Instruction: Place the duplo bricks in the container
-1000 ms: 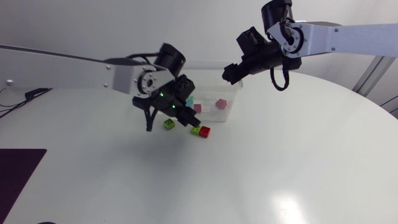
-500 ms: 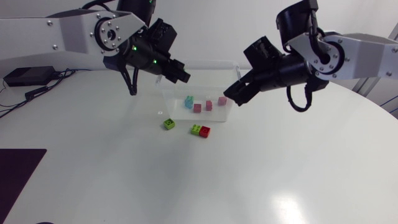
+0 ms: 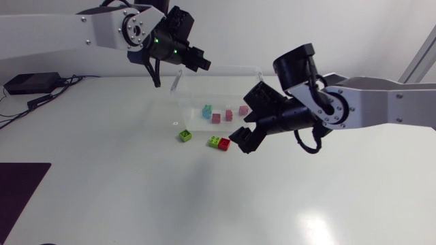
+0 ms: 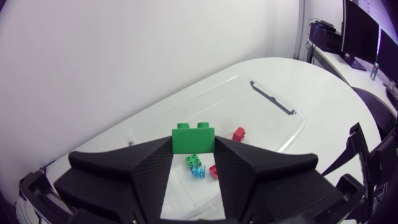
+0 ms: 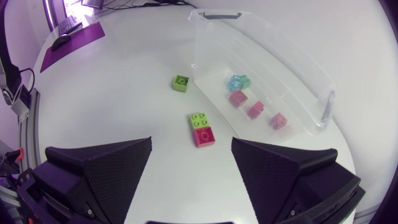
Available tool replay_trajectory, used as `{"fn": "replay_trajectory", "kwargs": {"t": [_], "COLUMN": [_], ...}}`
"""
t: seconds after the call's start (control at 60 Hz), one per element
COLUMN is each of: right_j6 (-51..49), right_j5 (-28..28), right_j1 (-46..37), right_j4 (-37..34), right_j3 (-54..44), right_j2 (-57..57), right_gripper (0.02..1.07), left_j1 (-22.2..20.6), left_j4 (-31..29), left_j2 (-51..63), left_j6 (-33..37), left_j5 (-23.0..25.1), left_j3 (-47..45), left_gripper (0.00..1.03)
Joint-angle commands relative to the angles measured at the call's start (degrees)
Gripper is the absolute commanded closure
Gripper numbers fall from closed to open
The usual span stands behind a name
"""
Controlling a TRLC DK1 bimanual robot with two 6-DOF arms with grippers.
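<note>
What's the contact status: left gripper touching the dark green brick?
Touching. The left wrist view shows the dark green brick held between the left gripper, with one finger pressed against each of its sides and no gap.

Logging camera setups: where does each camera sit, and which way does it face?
Head view: fixed above the table, looking down; left arm and right arm show, left end effector above the container, right end effector beside the red brick.
Left wrist view: on the left arm's last link, looking into the container; left end effector holds a green brick.
Right wrist view: on the right arm's last link, looking down at the table; right end effector open, red brick ahead.
Shared: all three show the container.
</note>
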Motion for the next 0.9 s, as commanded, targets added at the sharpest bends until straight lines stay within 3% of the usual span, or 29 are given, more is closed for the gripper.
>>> {"fn": "replay_trajectory", "kwargs": {"t": [0.0, 0.267, 0.3, 0.417, 0.5, 0.883], "right_j6": [-1.6, -4.4, -4.7, -5.9, -6.7, -7.8], "right_j5": [1.0, 3.0, 3.4, 3.8, 4.8, 6.6], "right_j1": [1.0, 1.7, 1.7, 1.7, 1.7, 0.6], "right_j4": [1.7, 5.8, 6.2, 6.8, 7.3, 10.0], "right_j3": [-1.8, -1.2, -1.0, 0.4, 1.5, 6.5], "right_j2": [3.4, 12.1, 13.0, 16.4, 18.5, 25.1], "right_gripper": [0.14, 0.14, 0.14, 0.14, 0.14, 0.14], "left_j1": [0.6, 1.0, 1.1, 1.4, 1.7, 2.0], "left_j4": [1.2, 1.0, 1.0, 0.2, 0.3, 1.9], "left_j2": [3.5, 10.0, 10.5, 12.7, 13.2, 7.3], "left_j6": [0.5, 0.5, 0.5, 0.5, 0.7, 1.2], "left_j5": [-0.4, -0.4, -0.4, -0.4, -0.4, -0.4], "left_j3": [3.3, 9.5, 10.0, 12.6, 12.9, 6.7], "left_gripper": [0.63, 0.59, 0.54, 0.19, 0.08, 0.05]}}
